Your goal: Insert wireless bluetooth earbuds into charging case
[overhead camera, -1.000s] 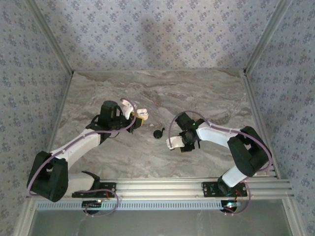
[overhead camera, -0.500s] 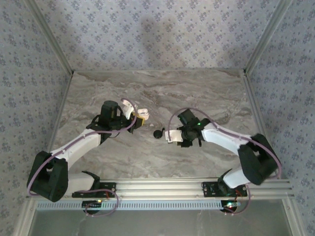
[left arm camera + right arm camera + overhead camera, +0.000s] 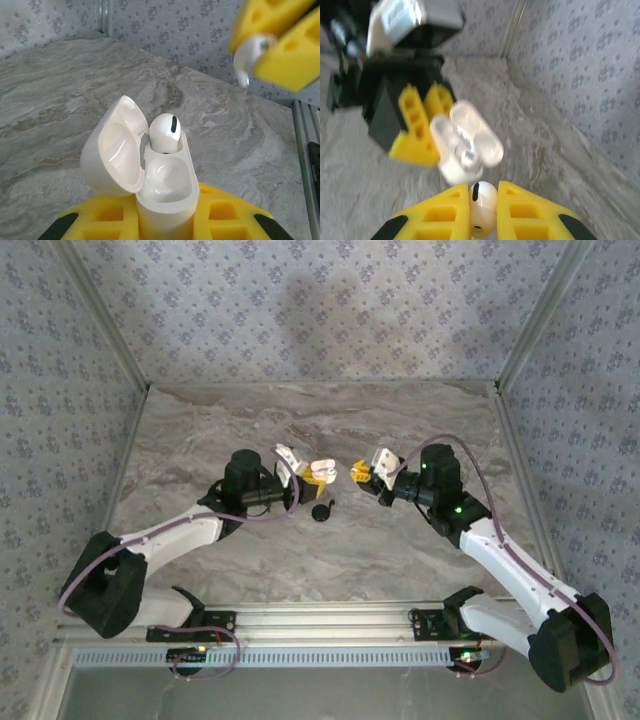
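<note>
Gripping the charging case [image 3: 162, 200] by its lower body, the left claw [image 3: 320, 473] is clenched, with the case upright off the tabletop [image 3: 420, 430] and its lid flipped open. One earbud [image 3: 165, 132] sits in a socket of the case. Right claw [image 3: 362, 472] is clamped on the second earbud [image 3: 482, 207], facing the case, close but apart. Black round object [image 3: 322, 511] lies on the tabletop, just nearer than the gap between both claws.

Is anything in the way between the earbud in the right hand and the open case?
No, nothing visible. The right hand holds the earbud in open air facing the charging case, which the left hand holds with its lid open. One slot is empty.
</note>
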`<state>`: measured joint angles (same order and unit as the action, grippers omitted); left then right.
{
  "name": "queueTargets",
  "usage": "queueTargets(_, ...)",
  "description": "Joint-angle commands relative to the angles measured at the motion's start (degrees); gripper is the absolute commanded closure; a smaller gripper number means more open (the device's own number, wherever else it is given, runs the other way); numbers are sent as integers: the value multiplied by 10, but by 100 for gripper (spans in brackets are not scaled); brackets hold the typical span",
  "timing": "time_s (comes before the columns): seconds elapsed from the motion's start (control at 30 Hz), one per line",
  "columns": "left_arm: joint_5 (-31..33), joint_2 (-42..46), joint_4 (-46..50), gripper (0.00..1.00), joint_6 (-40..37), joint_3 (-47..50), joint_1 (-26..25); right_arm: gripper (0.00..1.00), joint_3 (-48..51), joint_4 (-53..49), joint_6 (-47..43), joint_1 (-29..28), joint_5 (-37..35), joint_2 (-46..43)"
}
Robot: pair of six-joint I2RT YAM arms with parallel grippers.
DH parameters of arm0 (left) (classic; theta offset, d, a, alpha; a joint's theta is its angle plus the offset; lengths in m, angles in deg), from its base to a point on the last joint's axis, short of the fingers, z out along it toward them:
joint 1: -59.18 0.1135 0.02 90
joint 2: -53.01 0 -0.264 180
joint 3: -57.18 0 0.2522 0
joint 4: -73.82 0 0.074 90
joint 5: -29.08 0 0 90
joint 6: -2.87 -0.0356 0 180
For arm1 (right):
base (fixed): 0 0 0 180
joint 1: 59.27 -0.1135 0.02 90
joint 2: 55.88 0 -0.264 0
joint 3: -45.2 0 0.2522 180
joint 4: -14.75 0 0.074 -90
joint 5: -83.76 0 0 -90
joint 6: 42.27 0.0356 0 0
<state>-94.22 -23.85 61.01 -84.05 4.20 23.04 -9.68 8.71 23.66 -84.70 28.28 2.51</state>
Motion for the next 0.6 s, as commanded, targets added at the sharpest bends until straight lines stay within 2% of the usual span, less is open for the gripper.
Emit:
queueTargets(0.0, -16, -21, -64, 88, 2, -34, -16, 86, 8, 127, 113, 14, 70, -3)
queueTargets(0.27, -15, -52, -92, 88, 5, -63, -39, 86, -4, 220, 194, 18, 110, 31)
queueTargets(0.57, -14, -57, -107, 88, 4, -70, -47, 86, -12, 205, 179, 7, 117, 59)
